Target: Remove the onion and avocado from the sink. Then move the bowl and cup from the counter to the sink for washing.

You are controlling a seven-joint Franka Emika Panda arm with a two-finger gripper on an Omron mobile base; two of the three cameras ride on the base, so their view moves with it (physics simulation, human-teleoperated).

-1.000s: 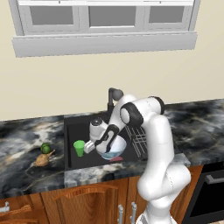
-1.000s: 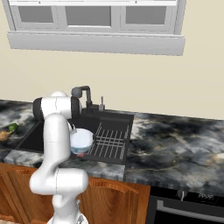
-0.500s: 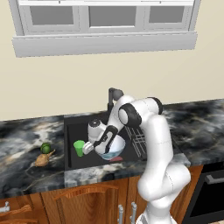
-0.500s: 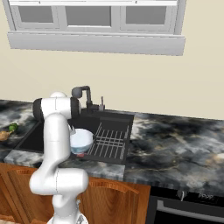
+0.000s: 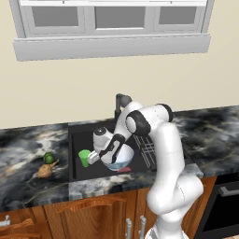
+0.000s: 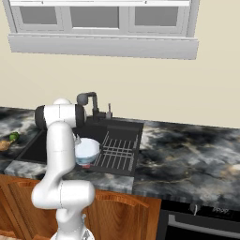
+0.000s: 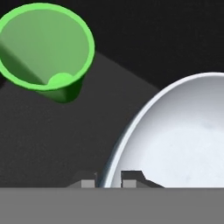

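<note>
Bowl (image 5: 117,160) placement is the step in hand: the gripper (image 7: 109,178) is pinching the bowl's rim between narrowly set fingers, one tip outside the wall and one inside, low in the black sink (image 5: 77,135) at the centre of the left base view. The green cup (image 5: 84,158) is standing upright in the basin just left of the bowl, seen at the upper left of the hand view. Onion (image 5: 44,171) and avocado (image 5: 48,158) are lying on the marbled counter (image 5: 23,149) at the left, clear of the basin. To finish well, the arm is best settling the bowl flat on the sink floor before letting go, then opening gently and lifting straight away from the rim without nudging the cup.
</note>
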